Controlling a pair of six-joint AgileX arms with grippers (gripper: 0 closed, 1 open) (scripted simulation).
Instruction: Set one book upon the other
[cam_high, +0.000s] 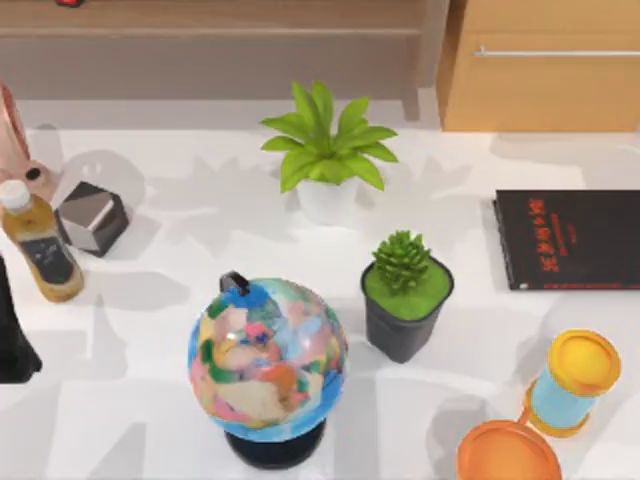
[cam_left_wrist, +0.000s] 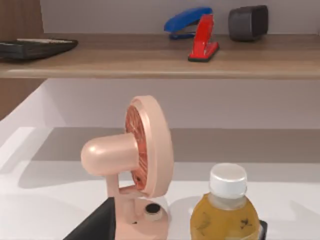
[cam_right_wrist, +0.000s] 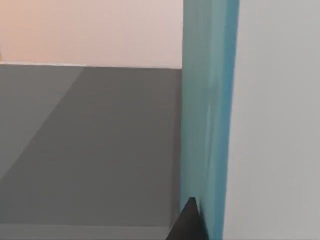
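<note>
Teal book (cam_right_wrist: 207, 115) fills my right wrist view, close up; I can't tell its grip. The black book (cam_high: 570, 238) lies bare at the table's right edge, so stacking remains.

Globe (cam_high: 267, 360), two potted plants (cam_high: 325, 160), bottle (cam_high: 40, 250), fan (cam_left_wrist: 140, 160).
</note>
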